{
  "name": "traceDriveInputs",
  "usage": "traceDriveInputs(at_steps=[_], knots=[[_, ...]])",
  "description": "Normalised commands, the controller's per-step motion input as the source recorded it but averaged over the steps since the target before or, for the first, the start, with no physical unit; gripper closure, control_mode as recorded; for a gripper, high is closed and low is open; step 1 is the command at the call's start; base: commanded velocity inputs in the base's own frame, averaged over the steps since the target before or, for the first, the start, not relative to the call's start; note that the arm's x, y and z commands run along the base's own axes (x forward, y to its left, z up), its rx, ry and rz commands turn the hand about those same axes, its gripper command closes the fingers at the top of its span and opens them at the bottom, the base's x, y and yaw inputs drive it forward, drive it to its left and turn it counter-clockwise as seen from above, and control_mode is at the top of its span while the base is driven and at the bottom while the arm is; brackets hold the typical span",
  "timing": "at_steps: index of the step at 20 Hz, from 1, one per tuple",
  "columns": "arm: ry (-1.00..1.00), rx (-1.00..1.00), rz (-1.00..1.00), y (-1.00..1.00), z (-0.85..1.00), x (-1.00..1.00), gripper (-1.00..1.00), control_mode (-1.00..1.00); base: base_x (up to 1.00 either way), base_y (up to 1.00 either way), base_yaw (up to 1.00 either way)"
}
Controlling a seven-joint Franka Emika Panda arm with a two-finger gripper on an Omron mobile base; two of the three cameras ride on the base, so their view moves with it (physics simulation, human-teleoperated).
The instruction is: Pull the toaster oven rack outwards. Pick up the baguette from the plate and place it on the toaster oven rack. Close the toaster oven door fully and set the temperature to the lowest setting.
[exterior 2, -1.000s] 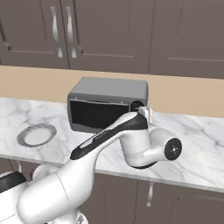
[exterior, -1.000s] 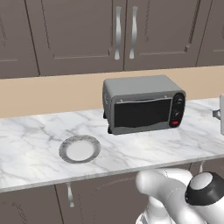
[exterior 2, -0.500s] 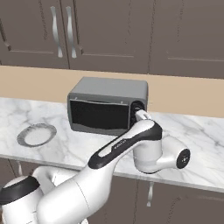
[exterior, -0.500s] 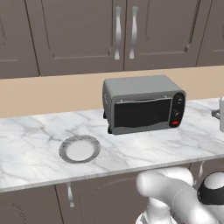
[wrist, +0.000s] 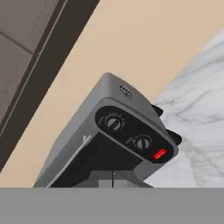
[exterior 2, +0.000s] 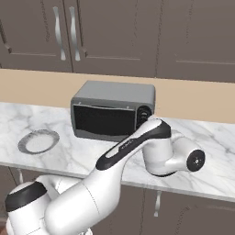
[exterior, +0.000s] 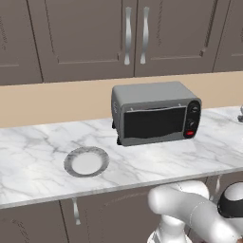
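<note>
The grey toaster oven (exterior: 154,114) stands on the marble counter with its dark-glass door (exterior: 153,122) shut. Behind that door the rack is hidden, and the baguette is out of view. To the oven's left lies the round grey plate (exterior: 86,161), with nothing on it. In the hand view the toaster oven (wrist: 109,131) appears tilted and close, showing two round knobs (wrist: 113,123) and a red button (wrist: 160,153) on its black panel. My gripper (wrist: 113,178) is shut with nothing between its fingers, a short way in front of the oven's knob end. In the right base view my arm (exterior 2: 151,137) covers the oven's right front.
Dark cabinets (exterior: 128,33) hang above a beige back wall. The silvery thing at the far right edge of the left base view is part of my hand. Bare marble (exterior: 28,156) lies left of the plate and in front of the oven. Lower cabinet doors sit under the counter's front edge.
My arm's elbow has swung to the right in both base views and sunk lower in the right one. The oven and plate have not moved, and the gripper has stayed shut.
</note>
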Motion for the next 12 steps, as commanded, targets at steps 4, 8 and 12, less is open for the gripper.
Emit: traceDriveInputs(at_steps=[4,8,12], knots=[[-0.04,-0.28,-0.61,0.09,0.00,-0.18,1.00,-1.00,0.00,0.00,0.00],[-0.05,-0.11,-0.37,0.31,0.01,-0.34,1.00,-1.00,0.00,0.00,0.00],[0.23,0.01,-0.02,0.40,0.25,0.01,1.00,-1.00,0.00,0.00,0.00]])
